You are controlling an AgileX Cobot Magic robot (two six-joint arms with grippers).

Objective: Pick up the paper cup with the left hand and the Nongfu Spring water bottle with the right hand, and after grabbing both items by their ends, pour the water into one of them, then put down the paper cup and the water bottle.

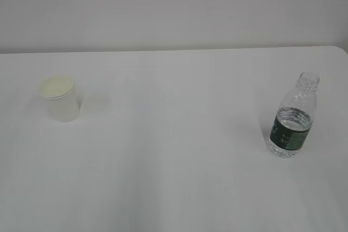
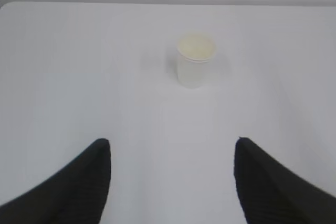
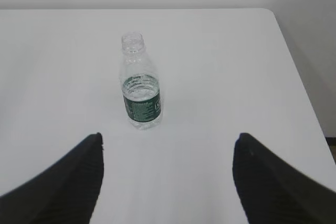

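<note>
Here, paper cup (image 1: 58,98) far from Nongfu Spring water bottle (image 1: 292,118).

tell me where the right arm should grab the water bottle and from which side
Grip the bottle round its ribbed lower body, at the green label, coming in level from the near side. It stands upright, apart from everything else, with an open neck, so a side grip probably keeps the mouth free for pouring. The right end effector is open and lined up roughly towards it.

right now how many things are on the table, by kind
paper cup: 1
water bottle: 1
total: 2
</note>
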